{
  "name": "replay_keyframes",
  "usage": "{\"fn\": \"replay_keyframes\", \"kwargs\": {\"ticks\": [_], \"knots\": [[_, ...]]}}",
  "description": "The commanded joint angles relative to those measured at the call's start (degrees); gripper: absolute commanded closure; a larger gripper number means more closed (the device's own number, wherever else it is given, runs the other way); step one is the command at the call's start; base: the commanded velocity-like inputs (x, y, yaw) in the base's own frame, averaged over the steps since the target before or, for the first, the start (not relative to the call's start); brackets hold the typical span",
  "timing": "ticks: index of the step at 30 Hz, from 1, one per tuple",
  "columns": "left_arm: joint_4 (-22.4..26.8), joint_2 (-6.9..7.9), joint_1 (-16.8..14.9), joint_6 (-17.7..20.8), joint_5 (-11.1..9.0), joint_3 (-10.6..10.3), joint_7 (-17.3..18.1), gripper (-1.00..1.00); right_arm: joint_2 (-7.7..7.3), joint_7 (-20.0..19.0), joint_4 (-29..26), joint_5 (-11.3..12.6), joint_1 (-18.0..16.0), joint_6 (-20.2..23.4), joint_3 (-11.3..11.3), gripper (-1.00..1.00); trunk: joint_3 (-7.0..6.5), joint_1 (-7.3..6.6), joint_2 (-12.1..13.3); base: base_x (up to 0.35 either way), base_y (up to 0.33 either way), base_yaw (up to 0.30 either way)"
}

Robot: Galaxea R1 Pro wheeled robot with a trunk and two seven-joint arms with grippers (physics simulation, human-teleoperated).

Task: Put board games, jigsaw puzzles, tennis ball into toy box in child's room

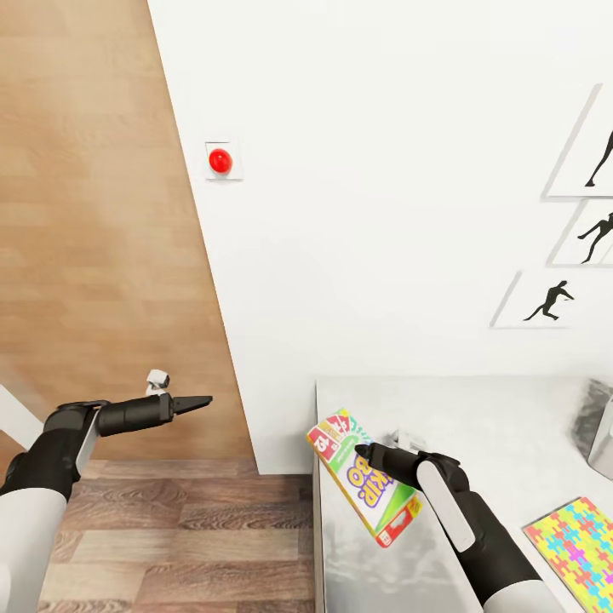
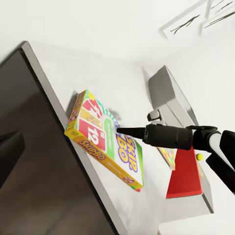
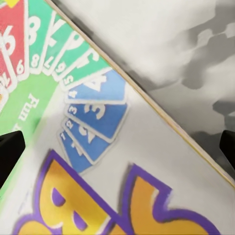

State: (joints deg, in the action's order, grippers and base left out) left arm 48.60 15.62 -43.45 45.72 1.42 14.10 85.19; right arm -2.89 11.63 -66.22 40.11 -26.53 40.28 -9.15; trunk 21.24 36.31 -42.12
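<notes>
Nearest the robot, the right gripper point(image 1: 362, 453) reaches over the light grey table point(image 1: 502, 426) and meets the Skip-Bo board game point(image 1: 366, 477), a flat yellow-red-green box lying near the table's left edge with one corner jutting just past it. In the right wrist view the box cover point(image 3: 98, 147) sits very close, with the two dark fingertips point(image 3: 10, 152) far apart at either side of the picture, so the jaws are spread wide and straddle the box rather than clamp it. The left wrist view shows the same finger tip resting at the box's top face. The chief risk, as I judge it, is the box's place at the brink: a push toward the edge while closing could tip it off onto the wood floor point(image 1: 187, 545), and a grip on the broad flat face instead of across an edge could slip. The left gripper point(image 1: 194, 402) hangs over the floor well apart from the table, its fingers spread wide open and holding nothing. Further along the table lies a jigsaw puzzle point(image 1: 579, 549), multicoloured, near the right border. Beyond it a grey bin, likely the toy box point(image 1: 600, 430), shows in part at the table's far right. On the white wall behind are a red button point(image 1: 220, 160) and black sports-silhouette pictures point(image 1: 549, 302).
</notes>
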Motion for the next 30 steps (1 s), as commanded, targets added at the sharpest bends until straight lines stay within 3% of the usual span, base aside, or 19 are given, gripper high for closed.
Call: {"fn": "replay_keyframes", "kwargs": {"ticks": [1,13,30], "knots": [[0.0,-0.03,-0.1,0.6,0.2,0.0,0.3,-1.0,-0.1,0.5,0.6,1.3,0.0,0.0,-0.2,-1.0,0.08,0.02,-0.1,0.0,0.0,0.0],[0.0,-0.31,0.4,0.6,0.2,0.0,0.2,-1.0,-0.19,-3.2,0.7,1.2,0.0,0.1,-0.3,-1.0,0.08,0.02,-0.1,0.0,0.0,0.0],[0.0,-0.51,0.5,0.6,0.2,0.0,-0.8,-1.0,-0.14,-4.0,0.6,1.0,0.0,0.1,-0.6,-1.0,0.08,0.02,-0.1,0.0,0.0,0.0]]}}
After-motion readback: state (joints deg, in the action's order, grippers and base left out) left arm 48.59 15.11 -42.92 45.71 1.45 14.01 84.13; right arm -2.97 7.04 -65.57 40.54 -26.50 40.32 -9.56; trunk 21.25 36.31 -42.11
